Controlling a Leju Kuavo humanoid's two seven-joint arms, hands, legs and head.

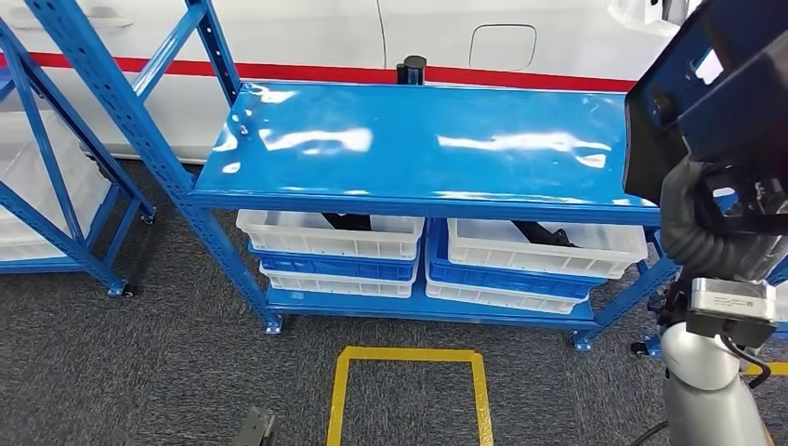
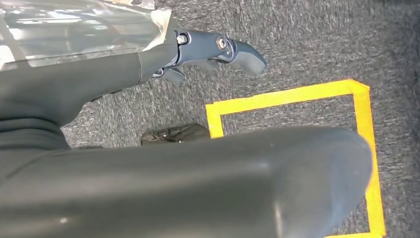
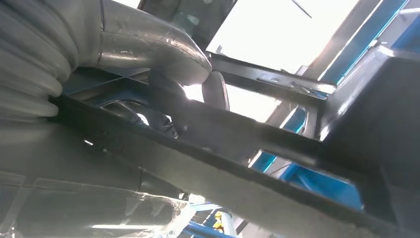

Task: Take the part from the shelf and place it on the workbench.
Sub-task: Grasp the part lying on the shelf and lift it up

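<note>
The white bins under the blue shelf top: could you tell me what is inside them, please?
Each upper white bin holds a dark part, mostly hidden by the shelf top. The lower bins' contents are covered.

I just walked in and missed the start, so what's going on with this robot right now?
The robot stands facing a blue shelf with white bins on its lower level, some holding dark parts. Its right hand grips a large black part, raised at the right above the shelf's top. The left hand hangs over the grey carpet near a yellow floor marking, holding nothing. The part has not been set down yet.
</note>
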